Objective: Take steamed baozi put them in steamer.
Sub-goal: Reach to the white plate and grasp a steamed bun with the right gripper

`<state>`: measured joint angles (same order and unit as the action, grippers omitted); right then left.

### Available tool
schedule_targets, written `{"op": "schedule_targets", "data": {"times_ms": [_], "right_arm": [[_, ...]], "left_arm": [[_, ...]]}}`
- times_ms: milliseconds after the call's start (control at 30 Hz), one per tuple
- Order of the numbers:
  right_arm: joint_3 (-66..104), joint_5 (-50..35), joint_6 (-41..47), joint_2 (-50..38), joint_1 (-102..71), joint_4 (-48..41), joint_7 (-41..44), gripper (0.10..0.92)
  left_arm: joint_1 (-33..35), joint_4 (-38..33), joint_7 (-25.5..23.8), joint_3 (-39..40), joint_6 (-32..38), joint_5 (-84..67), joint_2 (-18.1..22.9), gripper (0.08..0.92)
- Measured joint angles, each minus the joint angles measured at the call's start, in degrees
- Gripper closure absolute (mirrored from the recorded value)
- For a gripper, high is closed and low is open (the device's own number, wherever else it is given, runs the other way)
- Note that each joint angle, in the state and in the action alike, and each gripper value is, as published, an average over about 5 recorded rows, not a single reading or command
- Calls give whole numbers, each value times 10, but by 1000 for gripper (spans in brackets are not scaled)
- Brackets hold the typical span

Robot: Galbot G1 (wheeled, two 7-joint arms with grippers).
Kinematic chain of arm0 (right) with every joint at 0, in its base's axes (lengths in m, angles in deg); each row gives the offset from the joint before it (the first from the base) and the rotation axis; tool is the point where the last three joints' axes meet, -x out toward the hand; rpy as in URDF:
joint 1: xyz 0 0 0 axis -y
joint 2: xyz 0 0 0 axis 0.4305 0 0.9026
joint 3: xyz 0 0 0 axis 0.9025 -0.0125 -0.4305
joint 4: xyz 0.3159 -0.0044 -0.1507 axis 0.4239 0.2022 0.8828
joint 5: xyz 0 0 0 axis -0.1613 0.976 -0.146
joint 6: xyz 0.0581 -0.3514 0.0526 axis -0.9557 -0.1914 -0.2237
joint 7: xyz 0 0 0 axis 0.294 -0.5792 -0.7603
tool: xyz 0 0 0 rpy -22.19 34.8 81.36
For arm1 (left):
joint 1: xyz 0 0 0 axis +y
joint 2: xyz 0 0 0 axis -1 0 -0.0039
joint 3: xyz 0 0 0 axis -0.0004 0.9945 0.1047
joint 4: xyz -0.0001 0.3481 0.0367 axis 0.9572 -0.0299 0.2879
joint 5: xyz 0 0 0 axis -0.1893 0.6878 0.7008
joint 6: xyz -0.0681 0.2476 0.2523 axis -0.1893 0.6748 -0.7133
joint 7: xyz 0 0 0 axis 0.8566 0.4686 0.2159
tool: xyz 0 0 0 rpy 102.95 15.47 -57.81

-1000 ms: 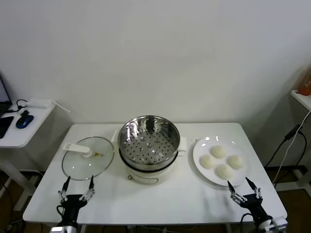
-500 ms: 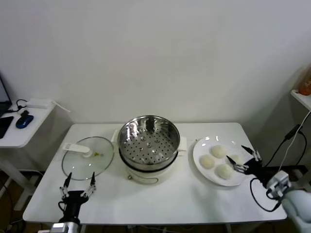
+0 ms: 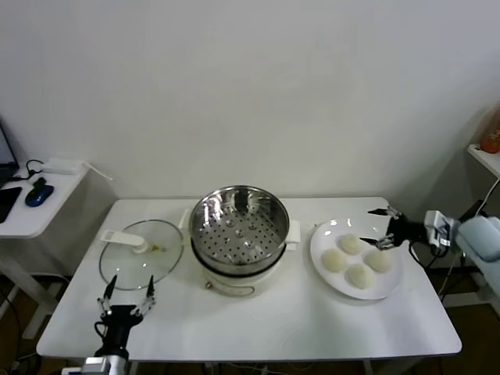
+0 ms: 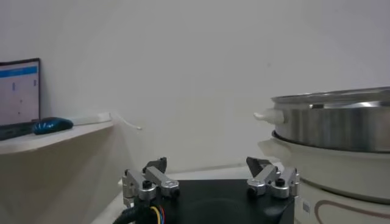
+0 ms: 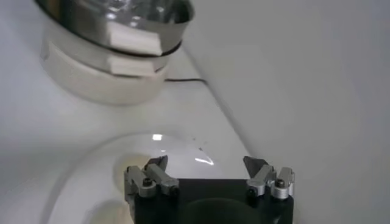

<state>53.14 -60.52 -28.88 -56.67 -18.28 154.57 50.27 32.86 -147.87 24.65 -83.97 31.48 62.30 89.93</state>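
The right end effector (image 3: 381, 229) hovered spread at right of frame over four steamed baozi (image 3: 358, 257); it should descend centred, pinching gently. Steamer (image 3: 239, 226) sat centre; left end effector (image 3: 126, 294) idled spread, lower left.

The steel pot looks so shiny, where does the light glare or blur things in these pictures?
Head view: the steamer mirrors its holed tray on the inner wall, and the buns almost melt into the white plate. Right wrist view: a bright glint sits on the plate, and the pot is blurred. Left wrist view: the pot wall shows soft streaks.
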Motion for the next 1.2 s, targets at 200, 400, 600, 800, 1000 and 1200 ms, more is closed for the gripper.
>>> {"op": "schedule_targets", "data": {"times_ms": [200,400,600,800,1000,1200], "right_arm": [[-171,28,-15,37,151,-67,59,203],[-265,74,-38,82,224,-136,86,203],[-291,124,-56,121,241,-190,97,203],[-285,165,-66,152,230,-229,99,203],[-262,197,-74,177,209,-260,95,203],[-233,219,-82,202,185,-291,83,203]], "left_arm": [[-3,1,0,4,-2,1,-1,177],[-2,-4,1,2,-4,1,-3,177],[1,-5,4,-3,-3,-1,-5,177],[1,-6,6,-6,-5,-2,-7,177],[1,-8,7,-7,-8,-2,-7,177],[0,-6,7,-9,-9,-2,-7,177]]}}
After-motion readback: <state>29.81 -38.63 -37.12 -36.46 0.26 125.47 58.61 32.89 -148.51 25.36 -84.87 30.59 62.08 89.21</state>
